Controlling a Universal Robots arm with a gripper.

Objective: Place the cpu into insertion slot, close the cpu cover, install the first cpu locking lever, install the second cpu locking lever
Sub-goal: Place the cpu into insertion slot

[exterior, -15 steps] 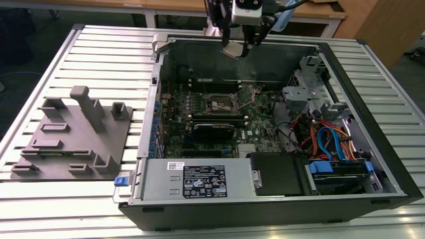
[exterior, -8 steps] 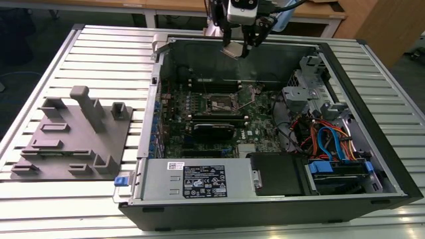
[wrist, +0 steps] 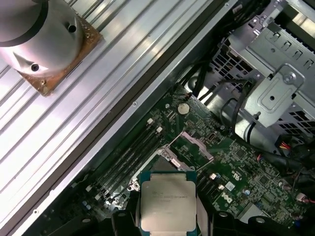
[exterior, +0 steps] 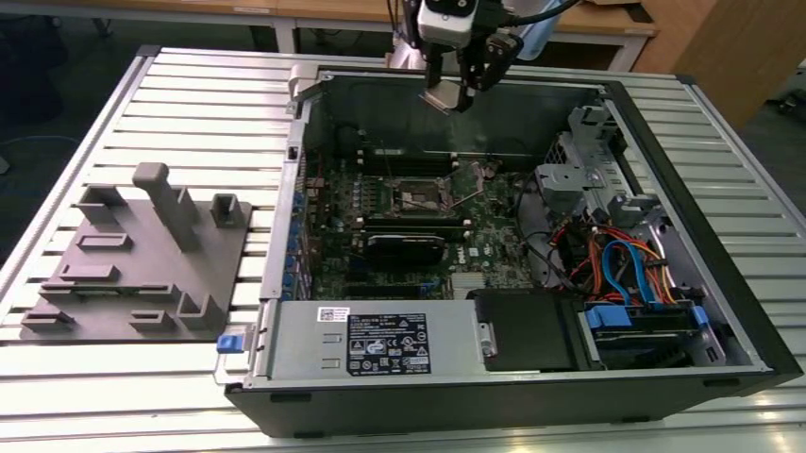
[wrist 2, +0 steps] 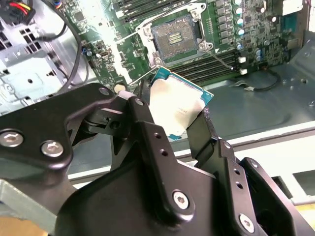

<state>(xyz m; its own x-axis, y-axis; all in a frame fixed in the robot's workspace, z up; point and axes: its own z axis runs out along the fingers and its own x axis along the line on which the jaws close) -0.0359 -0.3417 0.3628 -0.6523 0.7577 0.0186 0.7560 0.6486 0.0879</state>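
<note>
My gripper hangs above the back wall of the open computer case, shut on the cpu. The cpu is a square silvery chip with a green edge, pinched at two sides by the black fingers. In the first wrist view the cpu covers part of the board below. The insertion slot lies uncovered on the green board, dark in the middle, well below the chip; the exterior view has the slot mid-board. The cpu cover stands tilted up beside the slot. A thin wire lever sticks out next to the socket.
A grey fixture plate with upright blocks lies at the exterior view's left of the case. Inside the case are a metal drive cage, coloured cables and a power supply. Black memory slots run beside the socket.
</note>
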